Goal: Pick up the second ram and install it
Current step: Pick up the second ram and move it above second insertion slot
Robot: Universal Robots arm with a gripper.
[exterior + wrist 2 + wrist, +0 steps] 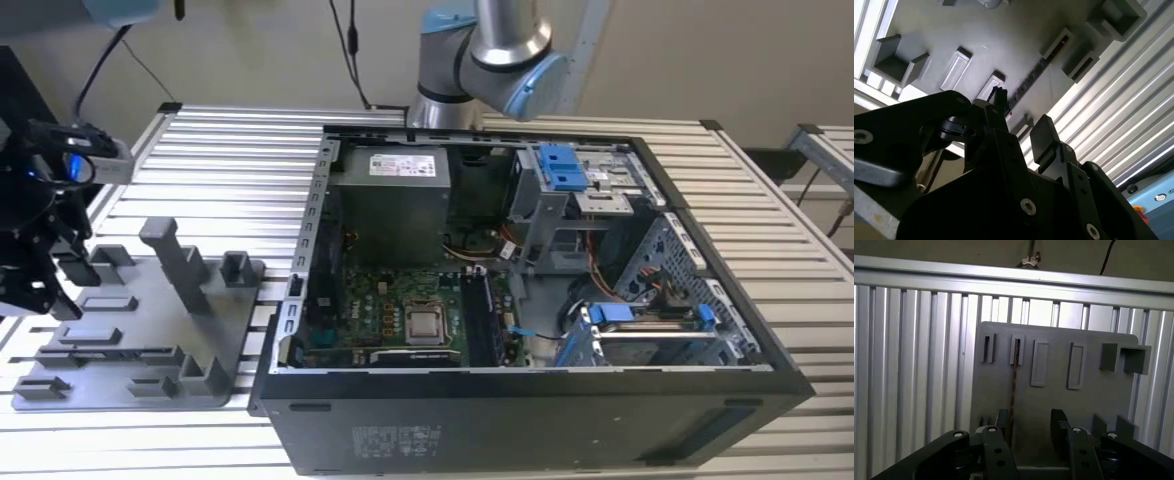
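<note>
The second ram (1013, 382) is a thin dark strip standing on edge in a slot of the grey tray (1094, 400). In the second wrist view the ram (1029, 75) runs away from the fingertips across the tray (984, 35). My gripper (1030, 422) hangs well above the tray, open, with the near end of the strip showing close beside one finger (1002, 421) and inside the gap. The other finger (1058, 423) stands apart from it. In the exterior view the black gripper (47, 295) is over the tray's (134, 390) left end.
The open computer case (534, 400) lies at the exterior view's middle, with a green motherboard (387, 310), a grey power-supply box (390, 205) and blue-tabbed drive bays (561, 170). Upright pegs (167, 255) rise from the tray. A ribbed aluminium table (227, 150) carries everything.
</note>
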